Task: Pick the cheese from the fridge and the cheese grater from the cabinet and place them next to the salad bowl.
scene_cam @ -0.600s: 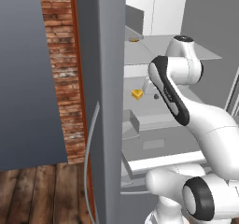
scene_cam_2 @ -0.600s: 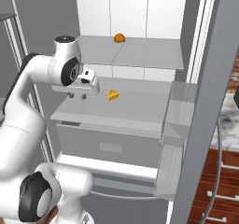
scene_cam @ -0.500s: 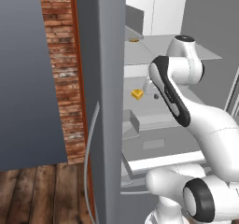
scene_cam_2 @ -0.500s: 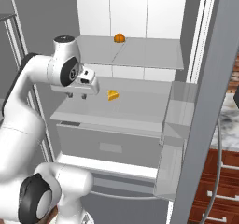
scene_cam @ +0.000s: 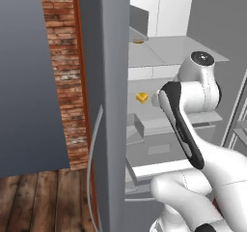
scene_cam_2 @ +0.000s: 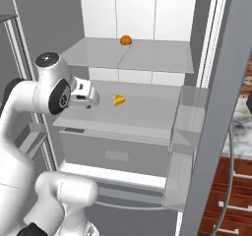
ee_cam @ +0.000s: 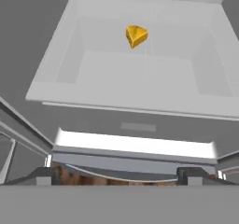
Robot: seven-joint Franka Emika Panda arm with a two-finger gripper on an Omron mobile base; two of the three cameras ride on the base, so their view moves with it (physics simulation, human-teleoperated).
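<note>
- The tall grey fridge (scene_cam_2: 206, 132) stands open, its long curved silver handle (scene_cam: 91, 168) on the door edge. Judged from the pictures, the step in hand is the reach for the cheese; the grater and the bowl come after.
- The pale grey middle shelf (scene_cam_2: 147, 114) carries the task's thing: the small yellow-orange cheese wedge (scene_cam_2: 119, 100) sits alone near the shelf's middle, well back from the front lip, with bare shelf all round it.
- The pale grey upper shelf (scene_cam_2: 157, 55), directly above the wedge's shelf, holds one small round orange item (scene_cam_2: 126, 40) near the back wall; too small to name.
- Below the wedge's shelf is a closed grey drawer front (scene_cam_2: 118, 154); its contents are hidden.
- The white two-finger end effector (scene_cam_2: 88, 101) hangs in front of the middle shelf, short of the wedge. Its jaws stand spread wide and hold nothing.
- To do the reach well, I would carry the end effector forward toward the wedge, staying under the upper shelf, then line the jaws across the wedge's flat sides, not its point.
- Lower until the fingertips (ee_cam: 46, 174) nearly meet the shelf, then close gently: the wedge is small and could slide away or tip.
- In the hand view the wedge (ee_cam: 136, 35) lies far ahead, slightly off centre, so the approach needs more forward travel.
</note>
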